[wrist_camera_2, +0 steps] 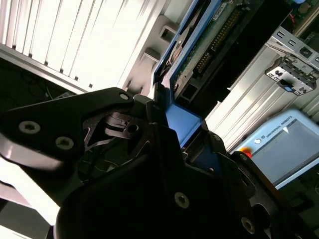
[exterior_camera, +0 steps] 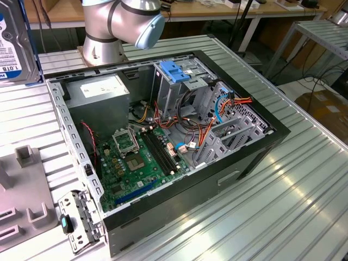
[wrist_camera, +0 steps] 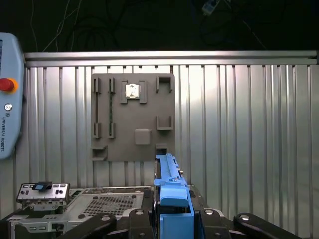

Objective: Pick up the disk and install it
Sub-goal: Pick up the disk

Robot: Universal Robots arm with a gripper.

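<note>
Exterior view: disk (exterior_camera: 12,46) upright at the exterior view's left edge, label showing, close to open PC case (exterior_camera: 163,141) on ribbed table (exterior_camera: 283,206); blue-latched drive cage (exterior_camera: 175,76) inside the case

Second wrist view: gripper (wrist_camera_2: 183,130) clamped on disk (wrist_camera_2: 204,47), blue rail between black fingers (wrist_camera_2: 149,119), green circuit board side visible, teach pendant (wrist_camera_2: 284,144) nearby

First wrist view: disk (wrist_camera: 168,172) edge-on in gripper (wrist_camera: 174,219), grey fixture plate (wrist_camera: 132,117) on the table beyond it

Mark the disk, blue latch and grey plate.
the disk (exterior_camera: 13,49): exterior view, on its printed label.
blue latch (exterior_camera: 175,70): exterior view, on its top face.
grey plate (wrist_camera: 134,117): first wrist view, bare middle area.
</note>
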